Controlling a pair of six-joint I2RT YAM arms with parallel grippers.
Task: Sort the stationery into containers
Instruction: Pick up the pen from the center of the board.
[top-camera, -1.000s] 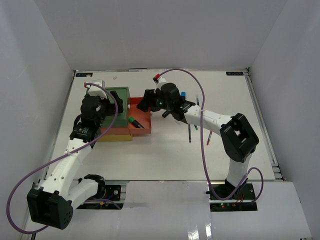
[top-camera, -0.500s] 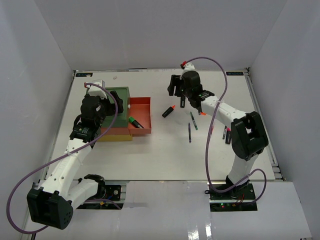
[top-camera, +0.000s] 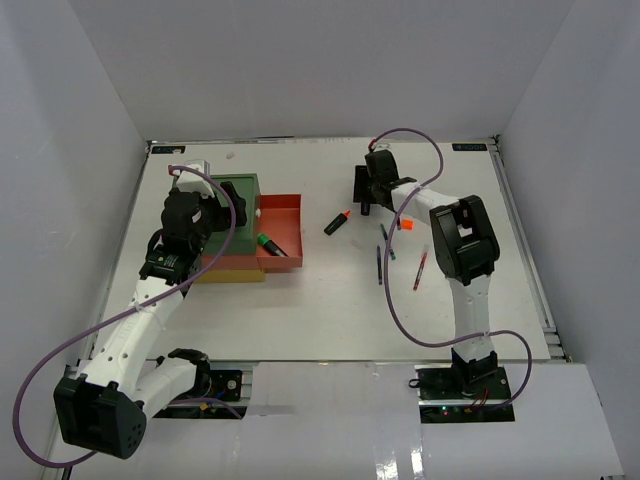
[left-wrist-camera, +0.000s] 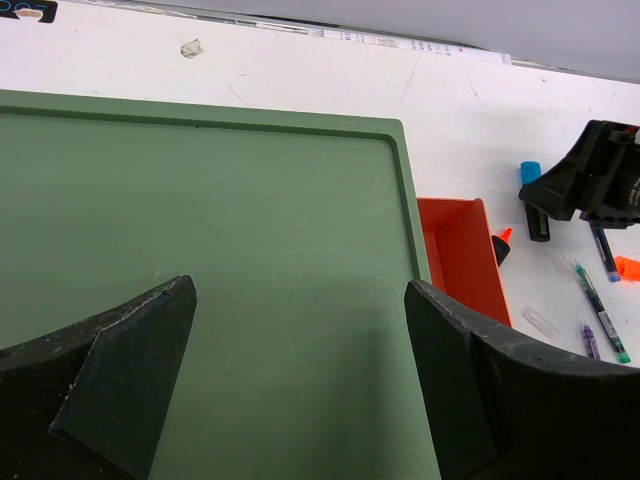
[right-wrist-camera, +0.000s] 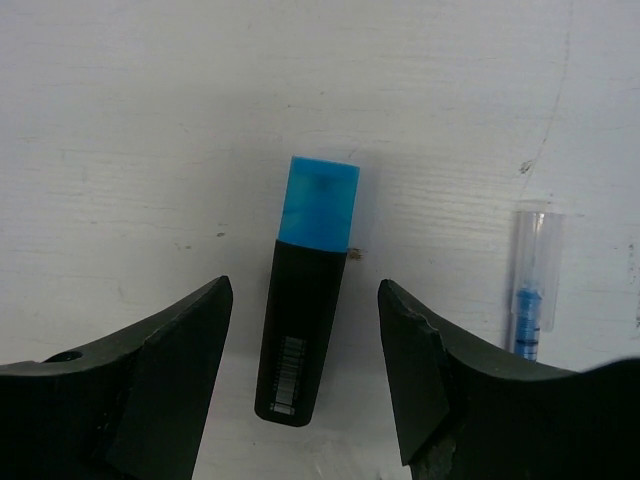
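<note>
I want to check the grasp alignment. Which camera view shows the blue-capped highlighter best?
The right wrist view: the blue-capped highlighter lies whole inside the open right end effector. The left wrist view shows it small and far, mostly its blue cap. In the top external view that end effector hides it.

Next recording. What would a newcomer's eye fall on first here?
The stacked drawers at the left stand out, green on top, with the red-orange drawer pulled out and a green-capped highlighter lying in it. In the right wrist view, a blue-capped highlighter lies on the white table between the open fingers of the right hand, not gripped. Pens and an orange-capped highlighter lie scattered right of the drawers.
</note>
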